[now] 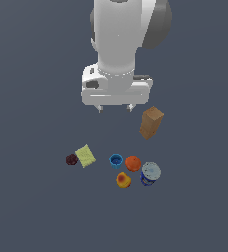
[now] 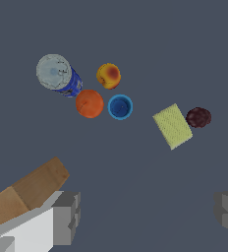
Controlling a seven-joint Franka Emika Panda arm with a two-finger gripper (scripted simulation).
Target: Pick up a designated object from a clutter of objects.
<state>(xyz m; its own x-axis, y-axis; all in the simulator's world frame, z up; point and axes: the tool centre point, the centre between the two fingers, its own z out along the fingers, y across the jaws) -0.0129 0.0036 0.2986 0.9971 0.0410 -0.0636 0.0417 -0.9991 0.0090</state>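
Observation:
The designated object, a small bright blue cup (image 1: 116,160) (image 2: 120,107), stands upright and hollow in the clutter of objects on the grey floor. An orange ball (image 1: 132,163) (image 2: 89,103) lies right beside it, and a yellow-red fruit (image 1: 123,180) (image 2: 108,76) is close by. My gripper (image 1: 115,107) (image 2: 146,216) hangs open high above the floor, well apart from the cup, with nothing between its fingers (image 2: 67,216).
A blue-white can (image 1: 150,173) (image 2: 58,74) stands next to the orange ball. A brown box (image 1: 151,123) (image 2: 25,192) lies near the gripper's finger. A yellow-green sponge (image 1: 85,155) (image 2: 172,126) and a dark maroon ball (image 1: 71,159) (image 2: 198,117) sit together at the exterior view's left.

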